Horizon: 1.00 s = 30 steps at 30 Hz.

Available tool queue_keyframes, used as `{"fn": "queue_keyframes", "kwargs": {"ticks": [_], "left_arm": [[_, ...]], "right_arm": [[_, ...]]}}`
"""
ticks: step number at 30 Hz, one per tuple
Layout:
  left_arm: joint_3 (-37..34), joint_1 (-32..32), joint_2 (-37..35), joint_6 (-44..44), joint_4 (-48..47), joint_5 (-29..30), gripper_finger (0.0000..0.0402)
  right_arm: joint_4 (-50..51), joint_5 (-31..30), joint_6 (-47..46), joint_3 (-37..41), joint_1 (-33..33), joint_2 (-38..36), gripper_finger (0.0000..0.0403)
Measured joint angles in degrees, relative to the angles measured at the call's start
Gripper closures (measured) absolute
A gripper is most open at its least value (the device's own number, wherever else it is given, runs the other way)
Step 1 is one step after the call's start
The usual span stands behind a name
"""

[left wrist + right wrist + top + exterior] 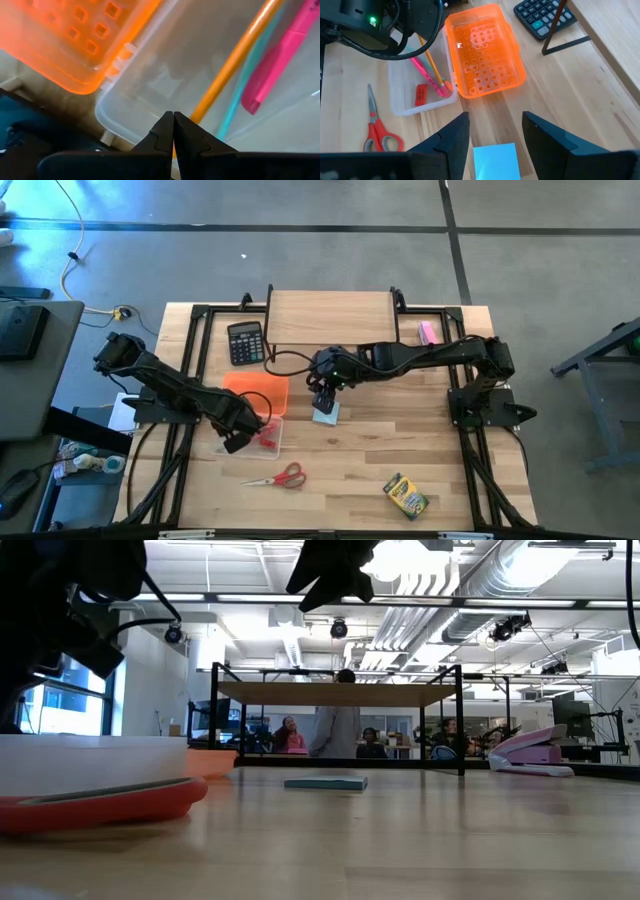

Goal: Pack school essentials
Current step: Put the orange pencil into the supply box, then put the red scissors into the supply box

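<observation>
A clear open box (262, 436) holds an orange pencil (235, 55), a teal pencil (240, 95), a pink pen (280, 55) and a red eraser (420, 94). My left gripper (173, 131) is shut just above that box, its tips over the orange pencil's end. The light blue notepad (494, 159) lies flat on the table (440, 470). My right gripper (495, 131) hangs open above it, one finger to each side, well clear in the low view. The red-handled scissors (280, 477) and the crayon box (405, 496) lie near the table's near edge.
The orange perforated lid (257, 390) lies beside the clear box on its far side. The black calculator (245, 342) and a pink stapler (427, 332) sit by the wooden riser (330, 315) at the far edge. Bare wood lies between the notepad and the crayon box.
</observation>
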<state>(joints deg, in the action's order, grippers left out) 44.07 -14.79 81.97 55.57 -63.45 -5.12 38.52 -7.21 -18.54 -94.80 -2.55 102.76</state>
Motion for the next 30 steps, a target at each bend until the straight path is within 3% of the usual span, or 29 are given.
{"fn": "queue_keyframes", "kwargs": {"ticks": [13,22,30], "left_arm": [[0.0,-3.1,0.0,2.8,4.8,-6.3,0.0401],[0.0,-3.2,-1.6,2.8,7.8,-5.5,0.0401],[0.0,-3.2,-10.3,4.1,8.4,-2.4,0.0401]], "right_arm": [[0.0,-0.8,0.9,0.0,0.3,0.0,0.0231],[0.9,-0.8,0.8,0.0,0.3,0.0,0.0231],[2.4,0.3,-0.5,0.0,-1.0,0.0,0.0231]]}}
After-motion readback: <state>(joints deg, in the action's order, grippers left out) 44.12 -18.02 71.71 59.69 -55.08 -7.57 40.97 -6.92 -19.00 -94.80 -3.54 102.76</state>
